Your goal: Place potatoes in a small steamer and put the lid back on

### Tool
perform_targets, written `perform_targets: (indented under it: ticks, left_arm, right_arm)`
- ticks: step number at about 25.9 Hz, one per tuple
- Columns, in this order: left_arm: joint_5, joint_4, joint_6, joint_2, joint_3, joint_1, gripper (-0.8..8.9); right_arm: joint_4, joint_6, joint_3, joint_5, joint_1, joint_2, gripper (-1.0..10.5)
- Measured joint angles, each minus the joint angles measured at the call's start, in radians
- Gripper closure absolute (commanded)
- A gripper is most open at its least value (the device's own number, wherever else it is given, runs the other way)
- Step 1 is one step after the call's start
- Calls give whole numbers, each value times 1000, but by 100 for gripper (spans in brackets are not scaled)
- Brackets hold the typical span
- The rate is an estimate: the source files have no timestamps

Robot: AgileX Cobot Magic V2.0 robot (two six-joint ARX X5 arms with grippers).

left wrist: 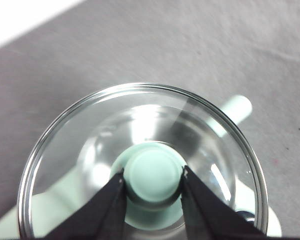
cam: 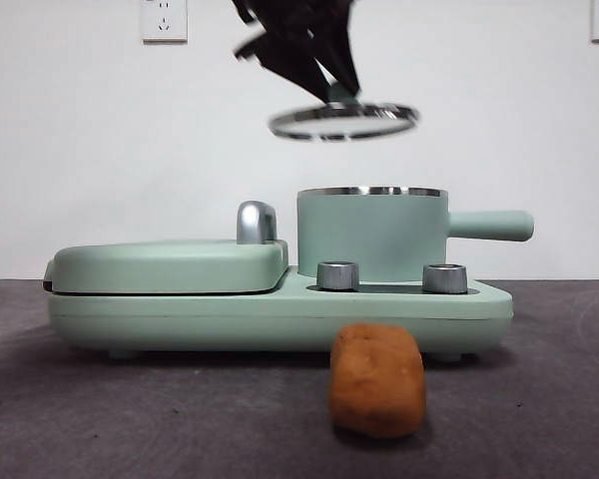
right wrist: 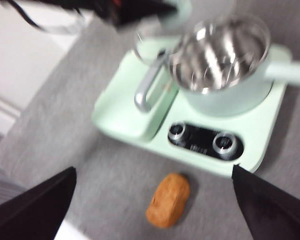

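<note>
- Gripping the lid (cam: 344, 121) by its mint knob, the left gripper (left wrist: 153, 176) is clamped tight and holding the glass in the air above the small steamer (cam: 371, 235), a touch to its left.
- Waiting on the table, the potato (cam: 376, 380) is lying near the front, just before the base unit (cam: 280, 309), long axis running near-to-far.
- Hovering with jaws spread wide, the right gripper (right wrist: 155, 200) is looking down on the potato (right wrist: 168, 200), so it is the nearer arm for the pick.
</note>
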State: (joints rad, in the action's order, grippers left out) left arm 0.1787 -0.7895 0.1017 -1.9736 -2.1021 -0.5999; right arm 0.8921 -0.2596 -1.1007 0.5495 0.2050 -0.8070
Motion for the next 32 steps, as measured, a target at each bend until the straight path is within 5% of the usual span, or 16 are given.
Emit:
perform_targets:
  ticks: [9,16,32]
  left_arm:
    - [-1,-93,10,118,-2,162,796]
    - [-2,-129,10,131,-2,259,796]
    - [-1,-142,11,131,-2,324,796]
  right_arm:
    - [-57,-190,-1,-359,451,-335,450]
    - [-66,-241,-1,-436,555,-524,450]
    - [-97,-254,-1,-442,614,-806,451]
